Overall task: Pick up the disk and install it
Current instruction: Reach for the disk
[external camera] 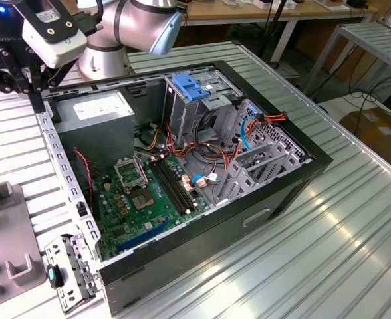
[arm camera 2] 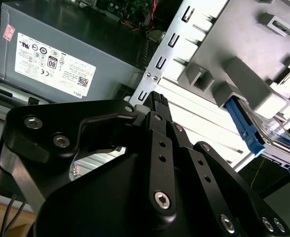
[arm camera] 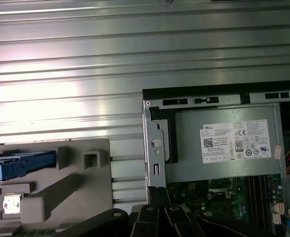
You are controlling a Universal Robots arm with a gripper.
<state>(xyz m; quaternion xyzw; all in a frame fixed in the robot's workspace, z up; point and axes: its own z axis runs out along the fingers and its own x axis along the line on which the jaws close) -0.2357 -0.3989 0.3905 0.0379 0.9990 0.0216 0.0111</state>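
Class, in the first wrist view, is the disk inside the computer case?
No, the disk rests on the grey holder beside the case.

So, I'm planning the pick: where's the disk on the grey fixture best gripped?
Probably the disk across its long blue-railed edges, from above: it rests on the grey fixture with a blue rail exposed and uncovered overhead.
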